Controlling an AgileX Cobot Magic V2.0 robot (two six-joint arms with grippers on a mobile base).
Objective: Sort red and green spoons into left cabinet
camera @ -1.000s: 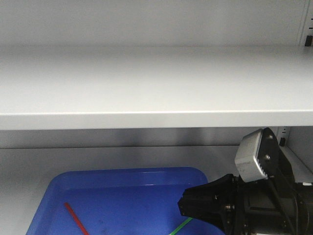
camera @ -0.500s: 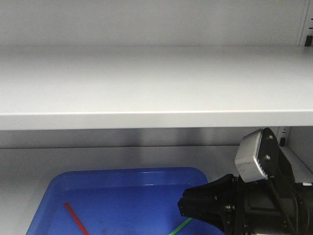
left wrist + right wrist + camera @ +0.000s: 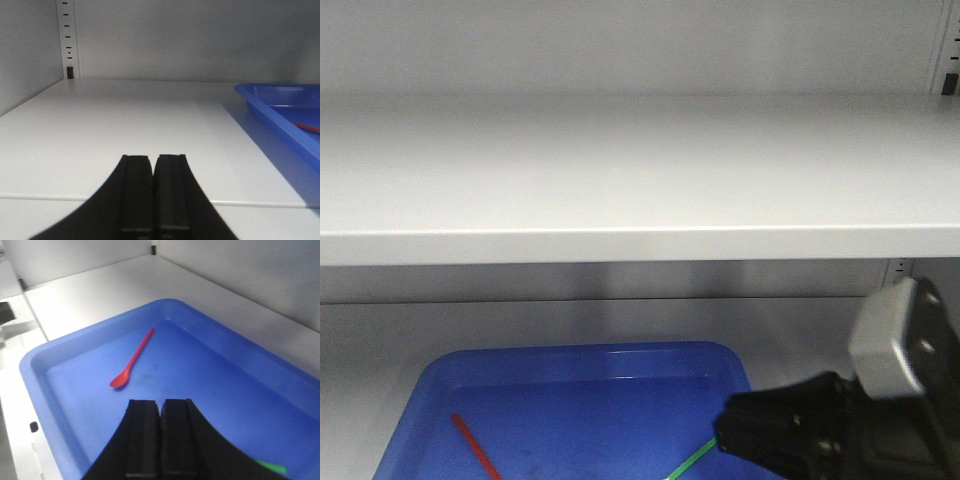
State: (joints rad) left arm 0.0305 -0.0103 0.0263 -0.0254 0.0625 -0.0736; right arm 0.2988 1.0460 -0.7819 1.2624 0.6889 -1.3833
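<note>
The red spoon (image 3: 132, 360) lies flat in a blue tray (image 3: 35, 375), bowl end nearest my right gripper (image 3: 160, 402). That gripper hangs over the tray floor, shut and empty, a short way back from the red bowl. Only a tip of the green spoon (image 3: 272, 468) shows past its right finger. In the front view the red spoon (image 3: 475, 448) and green spoon (image 3: 692, 462) show as thin handles in the tray (image 3: 580, 352), with the right gripper (image 3: 725, 432) at the tray's right edge. My left gripper (image 3: 152, 157) is shut and empty over the left cabinet's lower shelf board (image 3: 100, 130).
A wide grey-white shelf board (image 3: 640, 180) spans the cabinet above the tray. The cabinet's side wall with a slotted rail (image 3: 69, 40) stands left of the left gripper. The blue tray (image 3: 280, 112) sits to that gripper's right on the same board.
In the front view the right arm has shifted to the right and slightly down, uncovering more of the tray's right corner. The spoons and tray have not moved.
</note>
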